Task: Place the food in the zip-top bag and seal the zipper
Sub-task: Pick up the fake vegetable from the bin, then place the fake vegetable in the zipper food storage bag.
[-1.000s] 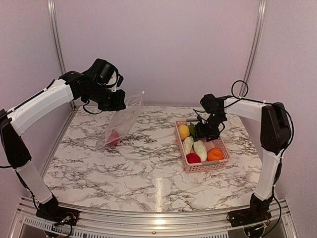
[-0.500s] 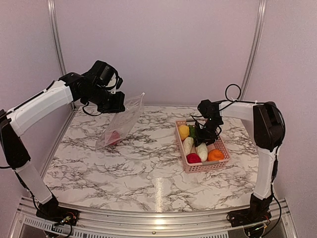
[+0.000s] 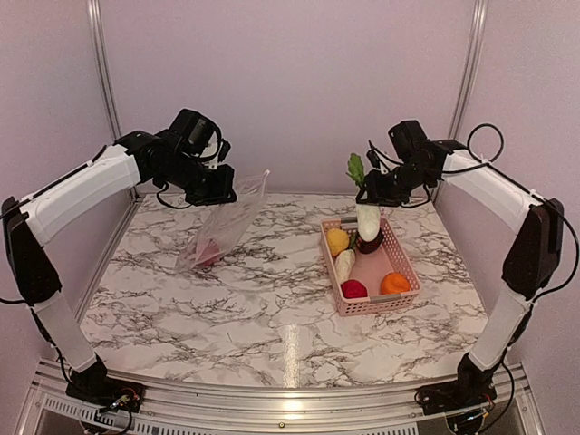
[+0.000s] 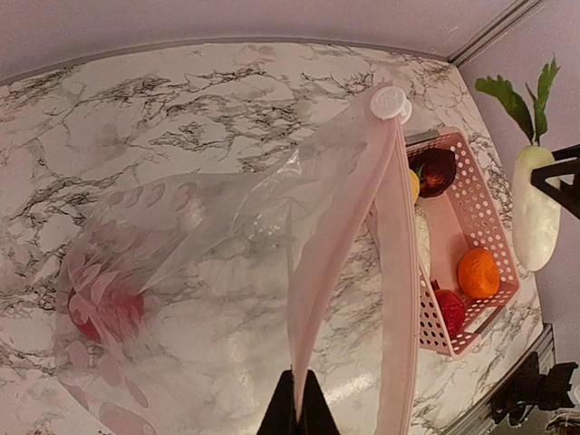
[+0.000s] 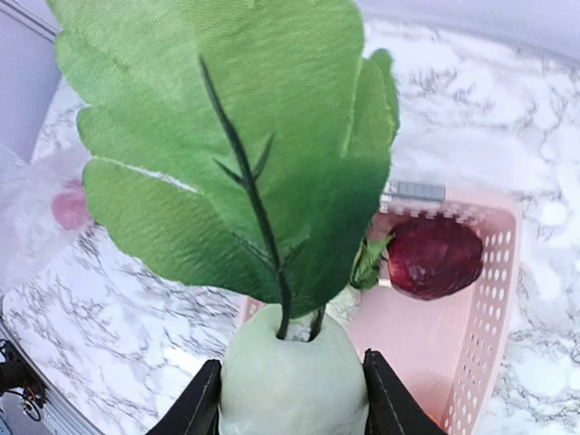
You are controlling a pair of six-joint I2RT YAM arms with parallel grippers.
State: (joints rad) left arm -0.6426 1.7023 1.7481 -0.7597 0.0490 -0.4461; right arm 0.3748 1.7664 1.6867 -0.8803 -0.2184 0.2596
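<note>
Over the right-hand basket [image 3: 379, 306], our right gripper [image 3: 372, 192] has lifted the white radish [image 3: 367, 220], clamped; left gripper [image 4: 294, 410] pinches the bag [image 4: 227, 236], awaiting it.

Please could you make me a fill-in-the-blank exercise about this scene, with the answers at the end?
1. The right gripper holds the white radish above the pink ____.
2. The left gripper holds up the zip-top bag; the one food piece inside is ____ in colour.
3. The radish's leaves are ____.
Answers: basket; red; green.
</note>
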